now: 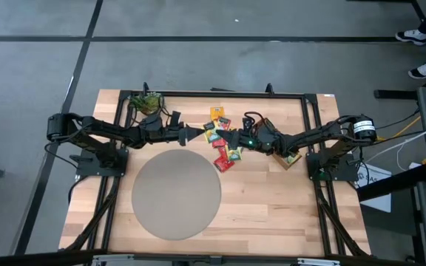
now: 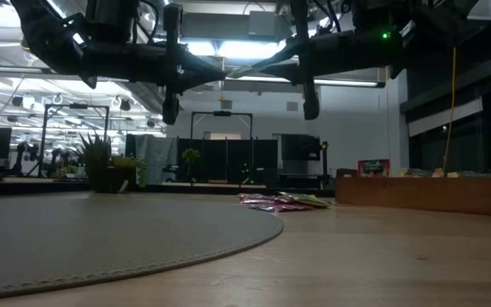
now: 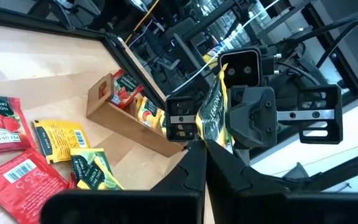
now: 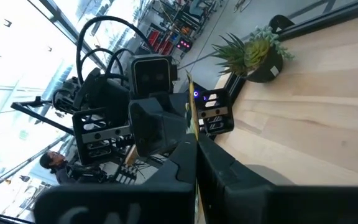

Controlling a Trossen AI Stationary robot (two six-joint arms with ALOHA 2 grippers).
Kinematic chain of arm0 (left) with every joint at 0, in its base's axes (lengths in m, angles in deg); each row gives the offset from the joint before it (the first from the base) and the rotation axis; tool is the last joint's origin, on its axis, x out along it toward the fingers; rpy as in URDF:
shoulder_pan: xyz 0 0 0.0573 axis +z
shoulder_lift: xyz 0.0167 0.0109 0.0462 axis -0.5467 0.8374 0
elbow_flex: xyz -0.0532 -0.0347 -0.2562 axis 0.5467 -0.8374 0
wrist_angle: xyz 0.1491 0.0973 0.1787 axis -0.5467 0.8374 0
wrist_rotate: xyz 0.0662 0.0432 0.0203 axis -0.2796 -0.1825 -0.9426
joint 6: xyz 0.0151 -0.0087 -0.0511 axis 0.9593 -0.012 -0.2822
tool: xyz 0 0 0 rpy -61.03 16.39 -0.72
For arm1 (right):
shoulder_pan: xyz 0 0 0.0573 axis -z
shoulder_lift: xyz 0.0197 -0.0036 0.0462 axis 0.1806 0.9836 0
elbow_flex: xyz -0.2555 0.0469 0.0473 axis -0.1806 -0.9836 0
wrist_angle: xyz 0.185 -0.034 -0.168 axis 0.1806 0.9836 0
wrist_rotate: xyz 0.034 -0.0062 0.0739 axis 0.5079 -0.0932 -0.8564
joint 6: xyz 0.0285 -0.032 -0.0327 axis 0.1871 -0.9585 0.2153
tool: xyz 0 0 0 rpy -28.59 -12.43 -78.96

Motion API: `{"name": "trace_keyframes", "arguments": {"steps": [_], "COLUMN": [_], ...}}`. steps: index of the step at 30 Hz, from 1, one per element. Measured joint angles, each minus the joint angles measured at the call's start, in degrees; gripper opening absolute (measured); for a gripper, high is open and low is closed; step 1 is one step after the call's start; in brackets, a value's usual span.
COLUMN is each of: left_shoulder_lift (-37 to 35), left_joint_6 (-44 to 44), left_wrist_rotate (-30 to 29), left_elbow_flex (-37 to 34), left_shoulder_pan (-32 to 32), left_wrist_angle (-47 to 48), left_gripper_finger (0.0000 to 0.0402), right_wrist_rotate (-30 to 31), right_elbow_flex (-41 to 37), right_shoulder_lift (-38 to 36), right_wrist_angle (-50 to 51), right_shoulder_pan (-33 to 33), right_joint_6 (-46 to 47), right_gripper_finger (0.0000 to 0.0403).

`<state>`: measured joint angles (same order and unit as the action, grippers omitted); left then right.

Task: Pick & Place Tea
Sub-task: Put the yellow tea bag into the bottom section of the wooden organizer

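I see the long brown wooden divided tray (image 3: pixel 126 121) holding upright red and orange sachets, while more flat square paper tea sachets (image 1: pixel 224 144), red, yellow and dark green, lie loose on the table just beside the round grey mat (image 1: pixel 176 193). Above that pile, my left gripper (image 1: pixel 198 133) and right gripper (image 1: pixel 231 138) meet tip to tip, both clamped on one yellow-green lemon sachet (image 3: pixel 214 112) held edge-on between them.

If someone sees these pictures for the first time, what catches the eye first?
The two dark arms meet above the table's middle, the left gripper and right gripper both shut on one yellow-green tea sachet held upright between them. Below lies a heap of sachets, with a wooden tray beside it.
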<state>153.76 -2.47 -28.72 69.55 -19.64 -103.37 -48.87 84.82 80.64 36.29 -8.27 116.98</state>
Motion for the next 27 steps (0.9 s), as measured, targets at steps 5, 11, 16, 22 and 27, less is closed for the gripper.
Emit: {"name": "trace_keyframes", "arguments": {"steps": [5, 11, 16, 22, 27], "left_shoulder_lift": [0.0, 0.0, 0.0, 0.0, 0.0], "left_joint_6": [-0.4, 0.2, 1.8, 2.1, 4.0], "left_wrist_rotate": [0.7, 2.2, 2.2, 2.2, 2.1], "left_elbow_flex": [0.0, 1.6, 2.7, 2.7, 2.7], "left_shoulder_pan": [0.0, 0.0, 0.0, 0.1, 0.1], "left_wrist_angle": [-0.4, -0.4, 0.5, 3.1, 3.0], "left_gripper_finger": [0.0001, 0.0015, 0.0054, 0.0100, 0.0088], "right_wrist_rotate": [-1.3, -1.4, -1.6, -1.6, -1.4], "right_elbow_flex": [0.0, 0.0, 0.0, 0.0, 0.0], "right_shoulder_lift": [0.0, 0.0, 0.0, 0.0, 0.0], "right_wrist_angle": [1.7, 1.7, 1.6, 1.4, 1.4], "right_shoulder_pan": [0.0, 0.0, 0.0, 0.0, 0.0], "right_joint_6": [0.6, 0.7, 0.7, 0.7, 0.7], "right_gripper_finger": [0.0005, 0.0005, 0.0005, 0.0005, 0.0005]}}
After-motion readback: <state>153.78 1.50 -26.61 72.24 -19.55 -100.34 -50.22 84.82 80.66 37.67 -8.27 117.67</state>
